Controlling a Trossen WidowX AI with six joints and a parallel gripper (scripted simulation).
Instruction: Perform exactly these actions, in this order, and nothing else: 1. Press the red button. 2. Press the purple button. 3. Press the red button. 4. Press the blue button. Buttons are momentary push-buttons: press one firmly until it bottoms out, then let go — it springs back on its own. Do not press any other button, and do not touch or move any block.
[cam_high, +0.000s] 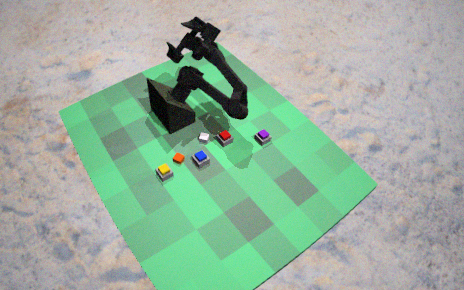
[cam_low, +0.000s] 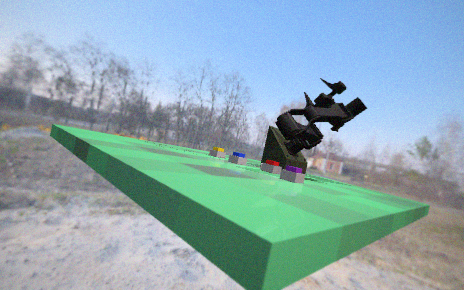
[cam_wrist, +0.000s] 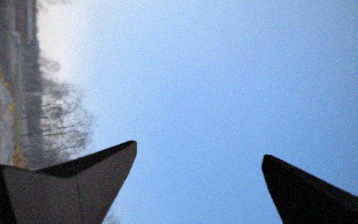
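Fingertips frame only sky; the gripper (cam_wrist: 199, 165) gapes wide, empty, raised high behind the base. Red button (cam_high: 225, 135), purple button (cam_high: 263, 134), blue button (cam_high: 200, 156) sit on the mat (cam_high: 280, 220), hidden from the wrist view.

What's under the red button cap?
The red button sits on a gray housing, which rests on the green mat. Whatever lies beneath the housing is covered. The gripper is open, raised well away from it.

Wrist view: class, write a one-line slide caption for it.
Open gripper, its two dark fingers spread wide, aimed at blue sky with nothing between them.
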